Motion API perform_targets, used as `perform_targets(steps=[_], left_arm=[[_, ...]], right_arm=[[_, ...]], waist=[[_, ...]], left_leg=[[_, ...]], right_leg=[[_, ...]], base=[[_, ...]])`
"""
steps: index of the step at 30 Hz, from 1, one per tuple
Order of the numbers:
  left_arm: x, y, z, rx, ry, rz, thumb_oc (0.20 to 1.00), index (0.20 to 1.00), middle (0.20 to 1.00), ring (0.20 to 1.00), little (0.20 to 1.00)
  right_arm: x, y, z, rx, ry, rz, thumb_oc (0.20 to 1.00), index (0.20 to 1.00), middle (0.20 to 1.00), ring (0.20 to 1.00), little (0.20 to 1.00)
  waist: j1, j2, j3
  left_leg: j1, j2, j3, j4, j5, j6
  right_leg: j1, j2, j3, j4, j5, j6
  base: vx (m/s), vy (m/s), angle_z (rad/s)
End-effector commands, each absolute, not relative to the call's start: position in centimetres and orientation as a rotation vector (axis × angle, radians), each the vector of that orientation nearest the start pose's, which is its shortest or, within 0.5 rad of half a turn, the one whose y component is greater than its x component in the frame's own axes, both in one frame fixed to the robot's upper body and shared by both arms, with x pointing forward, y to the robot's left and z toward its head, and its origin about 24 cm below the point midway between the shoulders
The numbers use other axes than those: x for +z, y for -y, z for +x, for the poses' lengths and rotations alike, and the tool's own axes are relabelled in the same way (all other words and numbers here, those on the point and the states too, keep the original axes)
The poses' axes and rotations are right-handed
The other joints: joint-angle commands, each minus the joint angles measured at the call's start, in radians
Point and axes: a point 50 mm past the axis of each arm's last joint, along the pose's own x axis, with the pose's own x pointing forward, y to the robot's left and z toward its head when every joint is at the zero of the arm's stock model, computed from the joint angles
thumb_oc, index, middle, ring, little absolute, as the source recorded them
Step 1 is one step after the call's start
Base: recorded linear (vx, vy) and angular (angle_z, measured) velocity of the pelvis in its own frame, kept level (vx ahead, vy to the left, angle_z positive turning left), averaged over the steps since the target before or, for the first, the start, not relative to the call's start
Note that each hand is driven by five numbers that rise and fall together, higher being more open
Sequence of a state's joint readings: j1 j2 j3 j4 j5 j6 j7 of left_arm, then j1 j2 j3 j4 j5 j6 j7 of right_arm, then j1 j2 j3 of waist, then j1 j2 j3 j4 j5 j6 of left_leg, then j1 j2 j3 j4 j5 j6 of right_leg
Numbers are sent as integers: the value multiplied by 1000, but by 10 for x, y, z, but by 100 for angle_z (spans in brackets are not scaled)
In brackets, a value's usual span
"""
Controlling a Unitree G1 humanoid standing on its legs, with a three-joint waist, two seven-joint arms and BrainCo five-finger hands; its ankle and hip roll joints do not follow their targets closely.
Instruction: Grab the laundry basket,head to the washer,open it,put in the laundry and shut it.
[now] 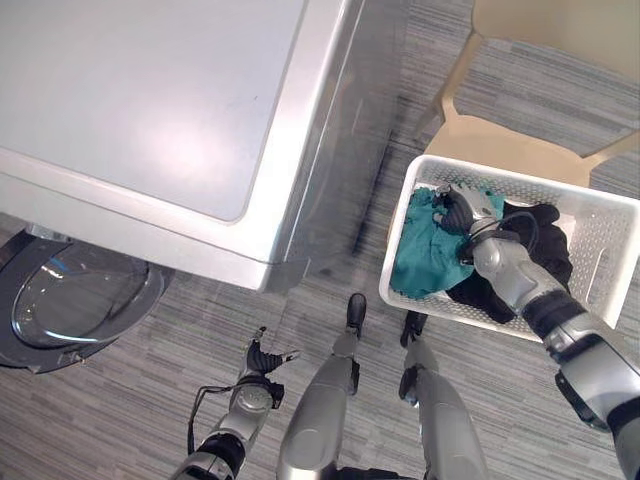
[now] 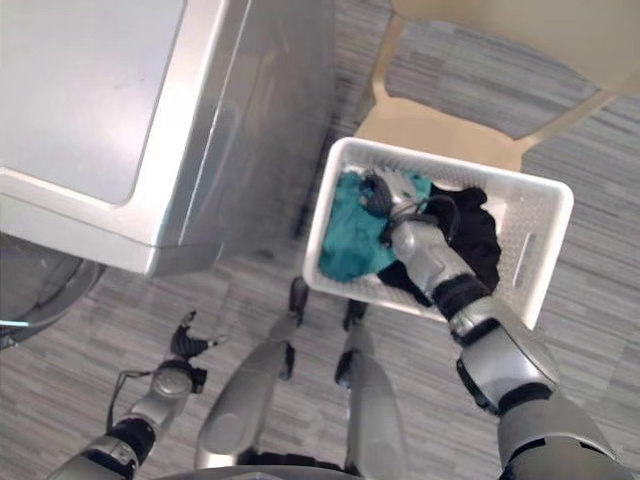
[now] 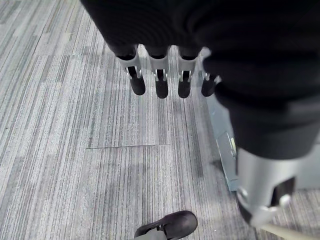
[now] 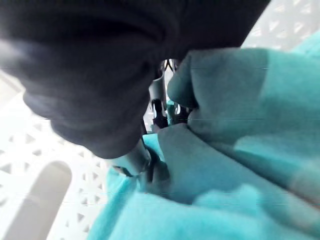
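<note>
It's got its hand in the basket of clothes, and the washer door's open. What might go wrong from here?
The right hand is buried in the teal cloth, which lies against a black garment; lifting could drag both, or drop one on the floor.

The white basket sits on a chair seat; a tug might slide it off.

The washer door hangs open low, far from the basket, so trailing cloth could snag during the carry. The left hand hangs free.

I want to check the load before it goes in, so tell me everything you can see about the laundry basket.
The laundry basket is white, rectangular, plastic-looking, its walls pierced with a small lattice pattern and a slot handle in one end. It stands upright on the seat of a beige chair, to the right of the washer. Inside lie a teal cloth and a black garment. The right hand reaches in, fingers in the teal cloth.
</note>
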State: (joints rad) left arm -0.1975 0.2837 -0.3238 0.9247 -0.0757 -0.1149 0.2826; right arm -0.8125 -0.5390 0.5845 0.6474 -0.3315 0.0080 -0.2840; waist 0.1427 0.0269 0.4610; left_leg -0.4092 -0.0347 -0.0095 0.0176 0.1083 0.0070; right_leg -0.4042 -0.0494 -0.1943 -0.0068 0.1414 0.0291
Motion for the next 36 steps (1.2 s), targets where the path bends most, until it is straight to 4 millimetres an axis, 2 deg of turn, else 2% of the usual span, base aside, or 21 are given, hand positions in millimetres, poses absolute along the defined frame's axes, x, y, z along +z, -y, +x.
perform_targets(steps=[1, 6, 9, 11, 12, 13, 15, 16, 17, 18, 19, 20, 24, 28, 29, 31, 33, 34, 36], left_arm=[[-96, -223, 213, 173, -633, 454, 1000, 1000, 1000, 1000, 1000], [-95, -222, 213, 186, -629, 441, 1000, 1000, 1000, 1000, 1000], [-98, -221, 209, 189, -650, 434, 1000, 1000, 1000, 1000, 1000], [-104, -225, 198, 201, -695, 430, 1000, 1000, 1000, 1000, 1000], [-104, -225, 198, 200, -695, 431, 1000, 1000, 1000, 1000, 1000], [-108, -228, 190, 211, -725, 430, 1000, 1000, 1000, 1000, 1000], [-111, -230, 184, 211, -747, 431, 1000, 1000, 1000, 1000, 1000], [-115, -232, 175, 219, -775, 423, 1000, 1000, 1000, 1000, 1000], [-115, -232, 174, 219, -776, 424, 1000, 1000, 1000, 1000, 1000], [-118, -234, 168, 220, -797, 422, 1000, 1000, 1000, 1000, 1000], [-119, -235, 166, 223, -803, 422, 1000, 1000, 1000, 1000, 1000], [-124, -239, 153, 234, -844, 417, 1000, 1000, 1000, 1000, 1000], [-126, -240, 145, 244, -863, 403, 1000, 1000, 1000, 1000, 1000], [-130, -241, 130, 259, -890, 371, 1000, 1000, 1000, 1000, 1000], [-127, -239, 131, 253, -866, 350, 1000, 1000, 1000, 1000, 1000], [-125, -239, 134, 257, -849, 348, 1000, 1000, 1000, 1000, 1000], [-116, -240, 150, 248, -781, 363, 1000, 1000, 1000, 1000, 1000], [-116, -240, 150, 248, -780, 363, 1000, 1000, 1000, 1000, 1000], [-94, -238, 177, 225, -638, 381, 1000, 1000, 1000, 1000, 1000]], right_arm=[[137, 165, 366, -10, 342, -1023, 200, 200, 200, 200, 200], [130, 166, 347, -26, 366, -866, 200, 200, 200, 200, 200], [123, 159, 332, -11, 363, -675, 200, 200, 200, 200, 200], [116, 156, 316, 20, 351, -473, 200, 200, 200, 200, 200], [116, 156, 316, 20, 351, -473, 200, 200, 200, 200, 200], [113, 155, 306, 42, 346, -369, 200, 200, 200, 200, 200], [111, 155, 300, 51, 339, -310, 200, 200, 200, 200, 200], [109, 153, 292, 83, 333, -203, 200, 200, 200, 200, 200], [108, 153, 292, 84, 332, -203, 200, 200, 200, 200, 200], [114, 149, 289, 108, 357, -131, 200, 200, 200, 200, 200], [111, 148, 287, 122, 345, -121, 200, 200, 200, 200, 200], [112, 147, 281, 151, 348, -52, 200, 200, 200, 200, 200], [121, 143, 276, 182, 386, 38, 200, 200, 200, 200, 200], [139, 139, 268, 226, 466, 148, 200, 200, 200, 200, 200], [154, 132, 265, 261, 532, 187, 200, 200, 200, 200, 200], [160, 130, 265, 264, 559, 193, 200, 200, 200, 200, 200], [170, 126, 263, 283, 609, 196, 200, 200, 200, 200, 200], [170, 126, 263, 283, 610, 196, 200, 200, 200, 200, 200], [181, 128, 262, 272, 670, 175, 200, 200, 200, 200, 200]], waist=[[4, -48, -31], [-15, -45, -51], [-28, -48, -68], [-42, -56, -102], [-43, -57, -104], [-51, -59, -128], [-57, -60, -141], [-64, -62, -168], [-63, -62, -168], [-67, -64, -181], [-68, -63, -190], [-72, -61, -227], [-72, -59, -253], [-68, -57, -305], [-63, -51, -308], [-61, -48, -300], [-65, -40, -275], [-64, -41, -275], [-63, -31, -255]], left_leg=[[-12, -4, 6, 71, -81, -33], [33, -6, 7, 38, -74, -32], [71, -5, 8, 29, -78, -27], [129, 0, 11, 8, -85, -24], [127, 0, 10, 6, -82, -24], [158, -2, 12, -2, -87, -20], [180, -2, 14, -8, -91, -19], [208, -2, 17, -13, -95, -17], [210, -2, 17, -14, -95, -17], [239, 0, 22, -20, -103, -17], [240, 0, 22, -20, -101, -16], [273, 0, 27, -22, -110, -14], [304, 0, 33, -18, -124, -13], [360, 2, 45, -23, -146, -7], [379, 5, 56, -35, -145, 1], [372, 10, 60, -35, -140, 3], [348, 22, 52, -27, -122, 6], [346, 22, 53, -26, -122, 6], [262, 37, 19, 8, -80, 2]], right_leg=[[47, -80, 30, 56, -98, 110], [81, -82, 22, 48, -95, 114], [113, -83, 21, 48, -100, 115], [164, -80, 18, 45, -112, 115], [162, -81, 17, 43, -109, 115], [188, -78, 16, 41, -116, 115], [207, -78, 13, 40, -121, 115], [230, -76, 12, 38, -126, 116], [231, -76, 12, 38, -126, 116], [256, -73, 15, 36, -131, 118], [257, -74, 14, 35, -130, 118], [283, -72, 18, 33, -137, 118], [309, -69, 24, 35, -143, 119], [348, -60, 44, 31, -150, 119], [338, -57, 56, 50, -142, 124], [326, -58, 63, 73, -140, 128], [283, -41, 100, 147, -142, 135], [280, -42, 101, 151, -143, 135], [284, 3, 183, 291, -228, 106]], base=[[0, 0, 0], [0, 0, 0], [25, -8, -1], [95, -11, 3], [111, 9, -1], [52, 10, -4], [84, 8, -10], [80, 7, -1], [66, 3, 1], [0, 0, 0], [106, 31, -11], [90, 34, -12], [67, 26, -9], [65, 48, -15], [0, 59, -25], [-108, 3, -23], [-188, -40, -23], [-284, -71, -1], [-344, -134, 18]])
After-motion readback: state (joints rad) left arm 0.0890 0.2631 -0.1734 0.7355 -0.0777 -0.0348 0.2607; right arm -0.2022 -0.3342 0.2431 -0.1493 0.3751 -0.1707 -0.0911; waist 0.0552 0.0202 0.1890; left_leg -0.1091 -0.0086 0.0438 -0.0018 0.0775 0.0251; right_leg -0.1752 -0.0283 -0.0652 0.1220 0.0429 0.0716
